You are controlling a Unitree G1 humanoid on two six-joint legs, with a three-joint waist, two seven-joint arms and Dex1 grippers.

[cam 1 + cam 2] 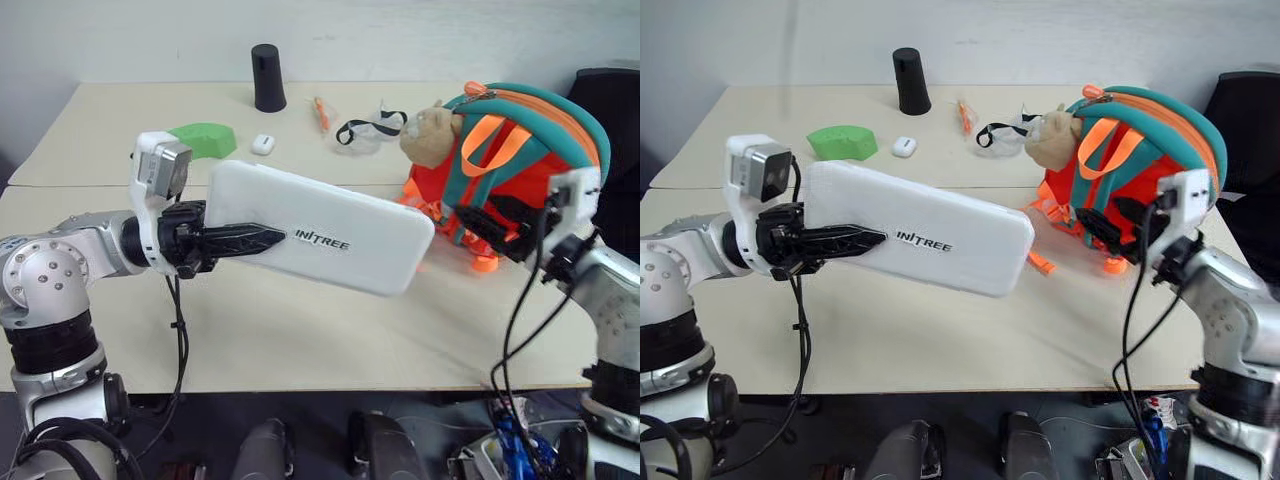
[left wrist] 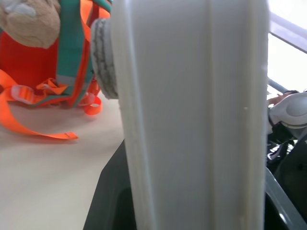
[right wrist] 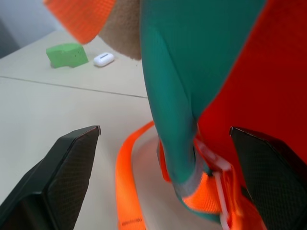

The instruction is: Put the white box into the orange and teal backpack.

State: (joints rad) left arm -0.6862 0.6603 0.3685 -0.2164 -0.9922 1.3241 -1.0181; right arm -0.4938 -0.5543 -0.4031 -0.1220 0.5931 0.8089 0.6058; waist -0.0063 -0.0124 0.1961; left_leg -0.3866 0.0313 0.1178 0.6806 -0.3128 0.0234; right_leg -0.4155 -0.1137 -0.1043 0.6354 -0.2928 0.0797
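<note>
White box point(image 1: 325, 240) at frame centre, held aloft over tabletop point(image 1: 300, 340), tilted, far end dipping toward orange and teal backpack point(image 1: 515, 170) at upper right. Left hand point(image 1: 245, 240) clamped on box's near end, black finger across its face. Right hand point(image 3: 163, 177) spread wide, released, fingers either side of backpack's lower strap. Tan plush toy point(image 1: 432, 133) hangs on backpack's front. Green block point(image 1: 205, 139), small white case point(image 1: 262, 144) rest upper left.

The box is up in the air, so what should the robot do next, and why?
Probably close the right gripper on the backpack to steady it. Its jaws stand open around a teal strap, while the left gripper holds the box above the table, short of the backpack.
</note>
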